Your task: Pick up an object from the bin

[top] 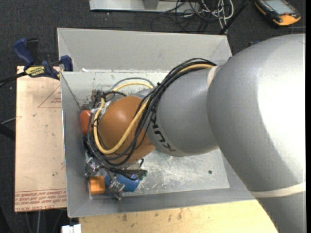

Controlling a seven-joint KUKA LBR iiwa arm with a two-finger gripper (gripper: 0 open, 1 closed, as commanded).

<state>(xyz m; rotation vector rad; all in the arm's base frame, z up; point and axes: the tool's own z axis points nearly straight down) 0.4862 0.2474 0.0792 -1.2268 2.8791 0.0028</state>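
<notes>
Pincer down by orange block, arm stretched leftward

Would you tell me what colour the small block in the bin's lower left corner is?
The block is orange, clearest in the camera view.

My grey arm stretched in from the right, angled down leftward; my orange wrist cover (looped with black and yellow cables) hid most of my end effector beneath it.
</notes>
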